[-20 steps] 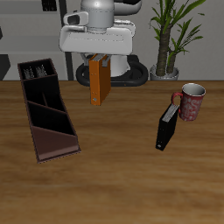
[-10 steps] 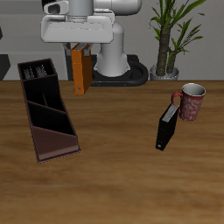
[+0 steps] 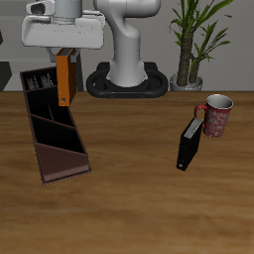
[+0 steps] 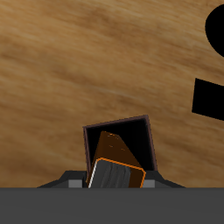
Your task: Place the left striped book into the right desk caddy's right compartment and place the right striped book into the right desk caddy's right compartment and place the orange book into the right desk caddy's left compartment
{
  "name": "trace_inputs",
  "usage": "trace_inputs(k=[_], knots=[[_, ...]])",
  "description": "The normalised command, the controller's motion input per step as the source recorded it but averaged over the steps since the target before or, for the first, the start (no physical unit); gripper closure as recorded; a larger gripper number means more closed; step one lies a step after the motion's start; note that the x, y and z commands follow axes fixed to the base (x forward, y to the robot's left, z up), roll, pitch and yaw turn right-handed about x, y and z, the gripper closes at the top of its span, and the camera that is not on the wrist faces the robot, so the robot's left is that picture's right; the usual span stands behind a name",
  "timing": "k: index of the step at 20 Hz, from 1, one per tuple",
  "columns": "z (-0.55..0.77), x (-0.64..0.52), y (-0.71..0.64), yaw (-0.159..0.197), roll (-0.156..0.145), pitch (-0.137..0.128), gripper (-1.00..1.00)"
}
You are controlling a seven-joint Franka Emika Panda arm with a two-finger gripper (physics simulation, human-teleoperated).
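My gripper is shut on the top of the orange book, which hangs upright in the air. The book is above the right desk caddy, over its squarish end section. Grey-and-black stripes of the striped books show inside the right compartment; I cannot tell the two apart. In the wrist view the orange book hangs over a black-lined caddy section seen from above.
A plain black book stands upright beside a red patterned mug on the other side of the table. A potted plant and the robot's base stand at the back.
The arm has carried the orange book sideways from the middle back of the table to above the caddy. The grip on the book is unchanged.
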Motion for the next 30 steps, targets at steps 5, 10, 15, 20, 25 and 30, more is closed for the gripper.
trace_inputs(k=[5,10,15,20,25,30], knots=[[-0.05,0.07,-0.29,0.028,-0.064,-0.019,1.00],[-0.13,0.09,-0.07,0.052,0.004,-0.009,1.00],[-0.36,0.18,0.04,0.049,0.006,0.033,1.00],[-0.21,0.06,0.09,0.008,0.013,0.019,1.00],[-0.25,-0.05,-0.02,-0.010,0.012,0.004,1.00],[-0.08,-0.08,-0.05,-0.021,0.002,-0.012,1.00]])
